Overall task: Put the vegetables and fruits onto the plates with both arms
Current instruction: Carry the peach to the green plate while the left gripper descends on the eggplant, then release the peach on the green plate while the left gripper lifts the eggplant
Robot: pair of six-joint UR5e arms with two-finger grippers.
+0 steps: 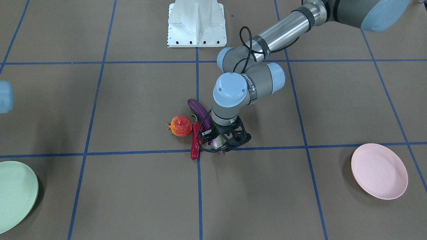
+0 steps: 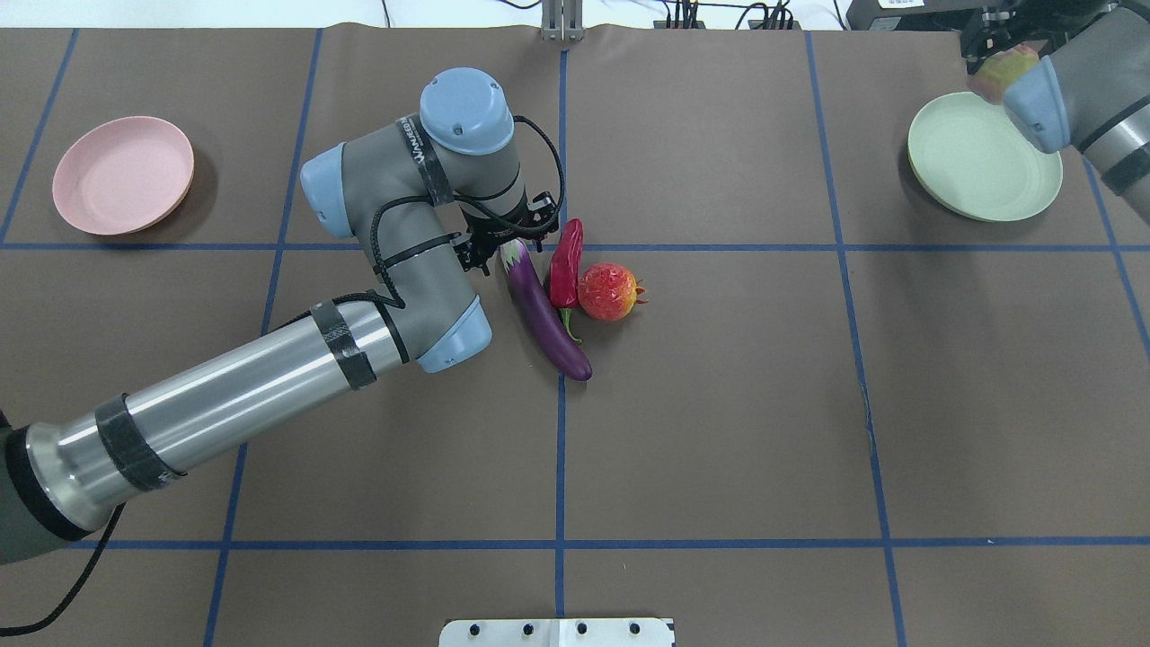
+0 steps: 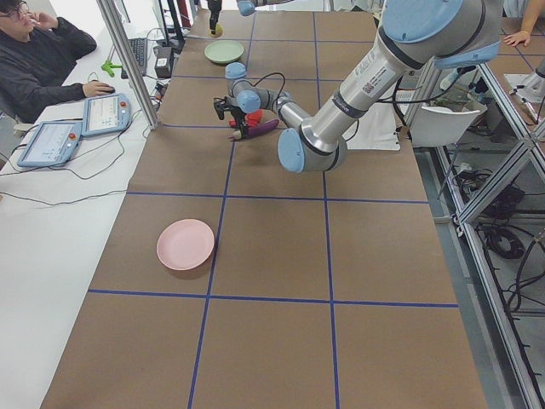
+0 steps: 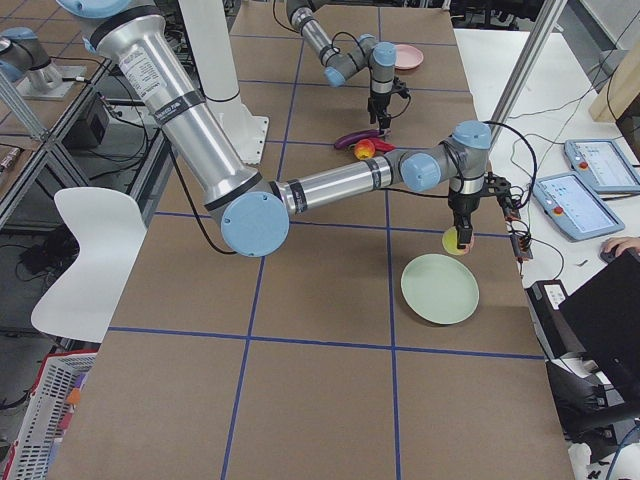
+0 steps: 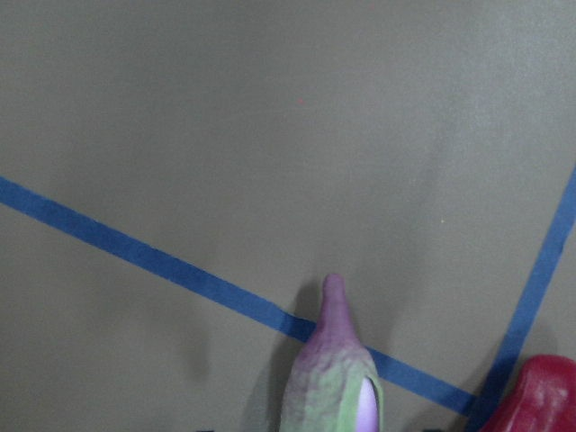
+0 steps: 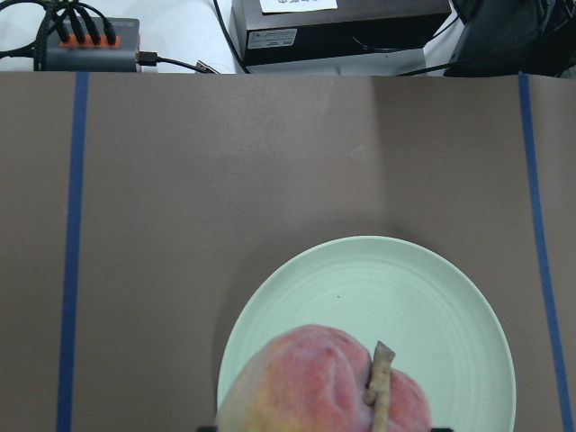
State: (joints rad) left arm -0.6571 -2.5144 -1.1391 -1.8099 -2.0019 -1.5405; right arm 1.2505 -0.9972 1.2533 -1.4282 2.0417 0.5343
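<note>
Your right gripper (image 2: 991, 56) holds the peach (image 6: 315, 382) in the air over the green plate (image 2: 957, 175), which sits well off to the robot's right of the eggplant (image 2: 544, 310). The peach is not resting on the plate. The pink plate (image 2: 123, 175) sits well apart from the eggplant on the robot's left. Your left gripper (image 1: 221, 142) is down at the eggplant's cap end, jaws apart on either side of the cap. The eggplant lies on the table. The chili (image 2: 566, 265) lies just beside it, and the pomegranate (image 2: 608, 290) sits against the chili's other side, also on the table.
</note>
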